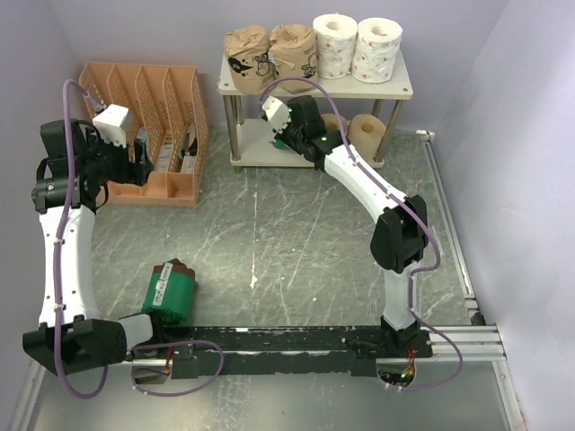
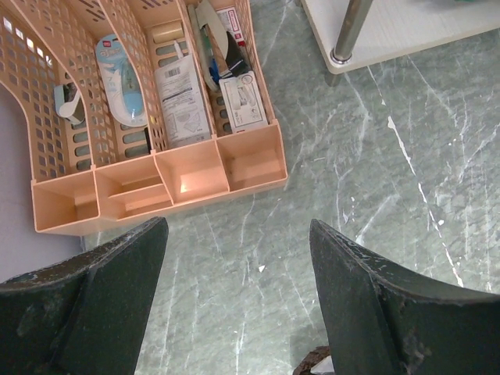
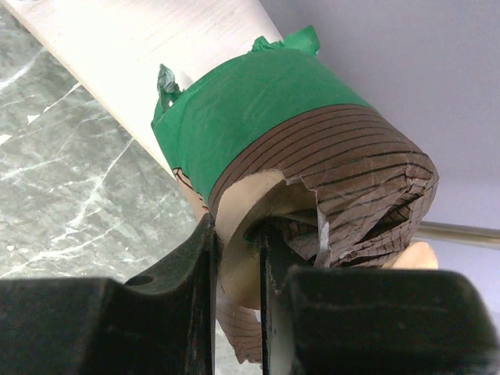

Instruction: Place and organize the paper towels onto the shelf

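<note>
Paper towel roll in green wrap [image 3: 266, 117] is clamped in the right gripper [image 3: 238, 234], whose jaws pinch its torn brown end at the edge of the lower board of the shelf [image 1: 256, 154], near tan rolls [image 1: 367, 131]. Brown printed rolls [image 1: 247, 56] and white rolls [image 1: 334, 43] stand on top. The left gripper [image 2: 238, 234] hangs spread wide over the table [image 2: 375, 195] by the orange organizer [image 2: 156, 180]; another green roll [image 1: 171, 294] lies near its base.

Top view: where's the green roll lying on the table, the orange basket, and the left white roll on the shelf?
Green roll [image 1: 172, 292]: top view, middle of its green wrapper.
Orange basket [image 1: 192, 103]: top view, its right side wall.
Left white roll [image 1: 334, 56]: top view, its speckled side.
</note>
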Available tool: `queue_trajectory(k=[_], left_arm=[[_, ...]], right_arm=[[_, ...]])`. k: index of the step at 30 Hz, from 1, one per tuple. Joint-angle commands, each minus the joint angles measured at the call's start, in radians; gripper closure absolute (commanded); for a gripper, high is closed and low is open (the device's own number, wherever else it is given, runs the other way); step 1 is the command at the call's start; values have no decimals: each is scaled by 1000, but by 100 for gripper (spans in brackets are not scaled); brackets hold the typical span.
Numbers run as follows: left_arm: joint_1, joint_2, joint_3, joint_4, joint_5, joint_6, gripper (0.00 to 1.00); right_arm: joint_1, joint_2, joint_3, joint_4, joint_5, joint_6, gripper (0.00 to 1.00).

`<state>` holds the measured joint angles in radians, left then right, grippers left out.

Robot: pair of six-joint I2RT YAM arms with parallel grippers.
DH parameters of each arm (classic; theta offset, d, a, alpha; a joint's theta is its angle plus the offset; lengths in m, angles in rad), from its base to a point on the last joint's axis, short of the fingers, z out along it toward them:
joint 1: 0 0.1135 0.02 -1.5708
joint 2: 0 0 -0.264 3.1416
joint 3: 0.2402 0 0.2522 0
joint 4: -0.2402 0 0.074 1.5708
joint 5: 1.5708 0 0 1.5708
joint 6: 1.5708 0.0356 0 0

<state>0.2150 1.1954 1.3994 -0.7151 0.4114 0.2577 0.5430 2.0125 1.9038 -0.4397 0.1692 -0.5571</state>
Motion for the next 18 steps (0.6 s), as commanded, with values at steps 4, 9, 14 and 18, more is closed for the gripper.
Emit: queue_trajectory(k=[4, 9, 14, 18], left_arm=[[16, -4, 43, 14, 43, -22, 16], [18, 1, 53, 10, 58, -27, 16], [20, 0, 53, 8, 61, -28, 16], [21, 0, 52, 10, 66, -30, 16]], right_arm=[[17, -29, 76, -70, 32, -126, 100], [17, -6, 81, -80, 30, -192, 100], [17, 22, 66, -62, 53, -210, 92], [17, 41, 44, -37, 77, -220, 83]])
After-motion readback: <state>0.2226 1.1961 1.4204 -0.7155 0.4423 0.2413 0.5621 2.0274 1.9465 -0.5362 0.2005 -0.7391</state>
